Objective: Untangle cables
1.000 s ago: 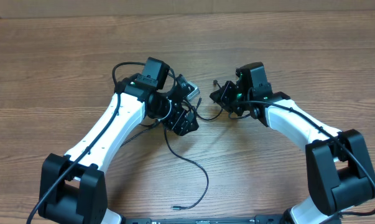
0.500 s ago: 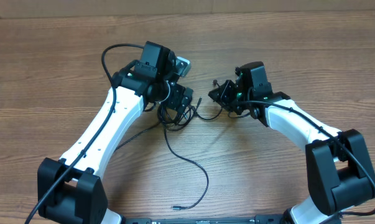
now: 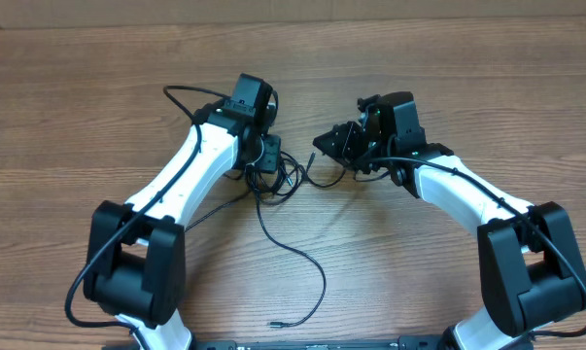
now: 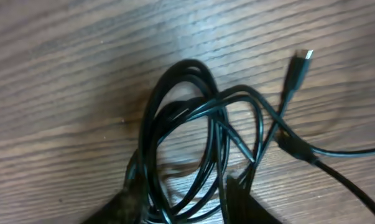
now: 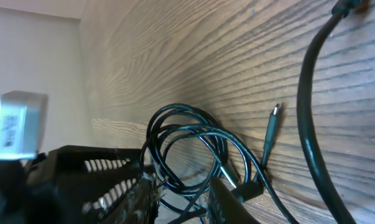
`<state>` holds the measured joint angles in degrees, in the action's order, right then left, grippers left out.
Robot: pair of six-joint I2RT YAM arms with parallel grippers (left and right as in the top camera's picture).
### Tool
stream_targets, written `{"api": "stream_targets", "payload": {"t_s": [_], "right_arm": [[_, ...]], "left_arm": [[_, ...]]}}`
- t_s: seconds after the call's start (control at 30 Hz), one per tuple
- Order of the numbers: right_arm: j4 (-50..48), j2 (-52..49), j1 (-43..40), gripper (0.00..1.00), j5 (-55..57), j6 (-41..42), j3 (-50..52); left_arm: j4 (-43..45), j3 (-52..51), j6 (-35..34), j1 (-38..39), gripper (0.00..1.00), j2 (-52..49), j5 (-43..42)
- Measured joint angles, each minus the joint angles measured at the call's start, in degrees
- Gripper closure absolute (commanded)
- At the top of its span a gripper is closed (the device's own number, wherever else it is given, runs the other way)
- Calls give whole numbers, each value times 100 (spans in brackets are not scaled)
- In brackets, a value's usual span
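The cables (image 3: 276,177) lie as a knot of thin black loops on the wooden table (image 3: 448,58), between the two arms. My left gripper (image 3: 269,160) is down on the knot. In the left wrist view its fingers (image 4: 134,200) are closing on both sides of the looped cables (image 4: 206,118), so my left gripper (image 4: 187,204) is not yet shut on them. My right gripper (image 3: 324,142) points left at the knot's edge. Seen from the right wrist, my right gripper (image 5: 187,202) is open, with cables (image 5: 187,143) crossing loosely in its gap. A silver-tipped plug (image 4: 302,57) lies free beside the loops.
One strand (image 3: 312,267) trails from the knot toward the table's front edge and ends in a small plug (image 3: 273,323). A black cord (image 5: 308,124) arcs close to the right wrist camera. The left gripper's black body (image 5: 81,180) fills that view's lower left.
My left gripper swung down over the knot and began to close on the loops. My right gripper shifted left toward the knot and its jaws parted a little.
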<state>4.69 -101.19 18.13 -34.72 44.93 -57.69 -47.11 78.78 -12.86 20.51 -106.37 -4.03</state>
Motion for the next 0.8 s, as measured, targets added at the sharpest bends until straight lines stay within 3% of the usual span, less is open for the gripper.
{"api": "stream_targets", "payload": {"t_s": [0.1, 0.13, 0.33, 0.53, 0.8], "right_arm": [[7, 0, 0, 75, -2, 2, 0], [7, 0, 0, 75, -2, 2, 0], [17, 0, 0, 75, -2, 0, 0], [4, 0, 76, 74, 24, 4, 0], [-35, 0, 498, 66, 415, 352, 0]], "left_arm": [[9, -4, -103, -2, 94, -33, -2], [17, -4, -87, -2, 96, -33, -4], [-50, 50, 140, -2, 96, -33, -2], [-289, 446, 1134, -2, 96, -33, -2], [-328, 704, 1705, -2, 96, -33, -28]]}}
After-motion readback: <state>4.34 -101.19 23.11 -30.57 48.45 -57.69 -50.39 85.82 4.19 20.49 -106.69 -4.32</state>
